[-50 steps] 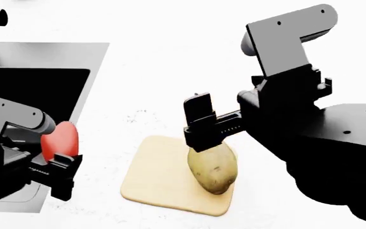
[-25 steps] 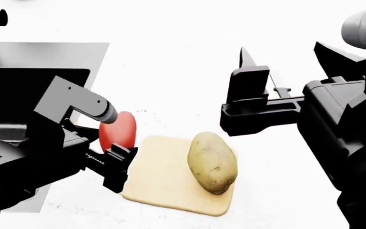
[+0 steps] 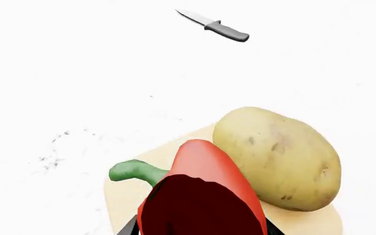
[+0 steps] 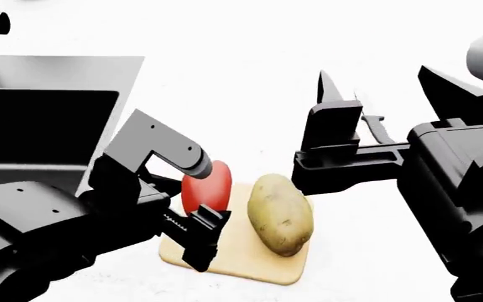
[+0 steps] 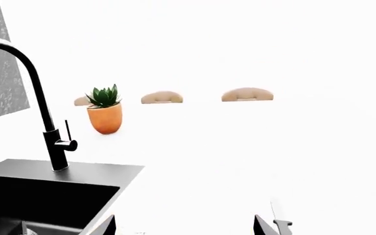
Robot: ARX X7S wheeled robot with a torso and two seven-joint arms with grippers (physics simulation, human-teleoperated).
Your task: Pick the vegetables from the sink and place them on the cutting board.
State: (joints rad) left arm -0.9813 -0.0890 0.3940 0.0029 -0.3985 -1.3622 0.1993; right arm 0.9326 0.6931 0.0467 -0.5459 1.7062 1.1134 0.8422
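Sink (image 4: 57, 75) sits at the far left of the head view, its black basin showing no vegetable in the part that can be seen. Next comes the left gripper (image 4: 198, 236), fingers clamped on the red bell pepper (image 4: 207, 187), which hangs over the left part of the cutting board (image 4: 250, 264), just beside the potato (image 4: 280, 214). The potato lies on the board's right part, free of any grip. Further right, the right gripper (image 4: 342, 104) hovers above and behind the board with its fingers apart, holding nothing.

By my reading, 1 of 2 vegetables is delivered; what is left is to lower the pepper onto the board and let go. No brands, labels or writing can be read in any view.
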